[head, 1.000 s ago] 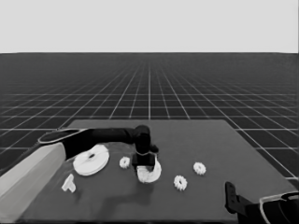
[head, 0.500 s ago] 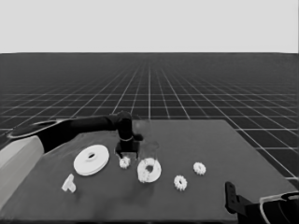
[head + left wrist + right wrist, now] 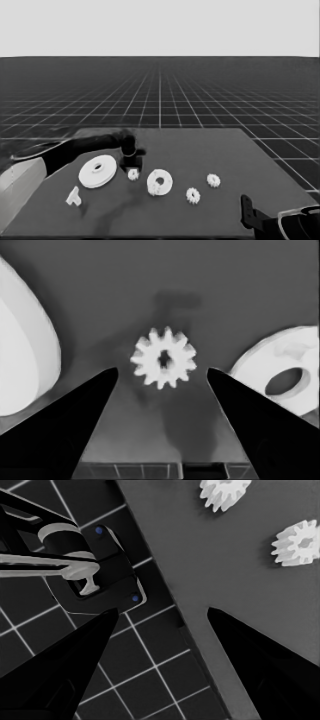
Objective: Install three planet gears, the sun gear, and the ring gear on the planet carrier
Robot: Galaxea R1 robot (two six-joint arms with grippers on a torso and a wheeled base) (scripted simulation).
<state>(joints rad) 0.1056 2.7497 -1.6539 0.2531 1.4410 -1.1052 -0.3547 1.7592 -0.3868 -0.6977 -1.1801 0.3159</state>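
Observation:
My left gripper (image 3: pixel 131 161) hangs open over a planet gear (image 3: pixel 133 174) that lies between the two round parts. In the left wrist view this gear (image 3: pixel 163 364) sits flat on the table between the tips of my open left gripper (image 3: pixel 162 371), touching neither. The ring gear, the larger round part (image 3: pixel 97 171), lies to its left. The planet carrier, the smaller round part (image 3: pixel 169 183), lies to its right, and a toothed gear (image 3: pixel 155 190) seems to sit on its near rim. My right gripper (image 3: pixel 248 212) is parked open at the lower right corner.
Two more gears (image 3: pixel 193 195) (image 3: pixel 213 180) lie right of the smaller round part; the right wrist view shows them (image 3: pixel 225 492) (image 3: pixel 297 542) at its upper right. A thin white piece (image 3: pixel 74 196) lies near the front left. Dark machinery (image 3: pixel 100 565) stands past the table's edge.
My left gripper has left the smaller round part and moved back and to the left, then settled over the gear between the two round parts. The right arm has stayed still.

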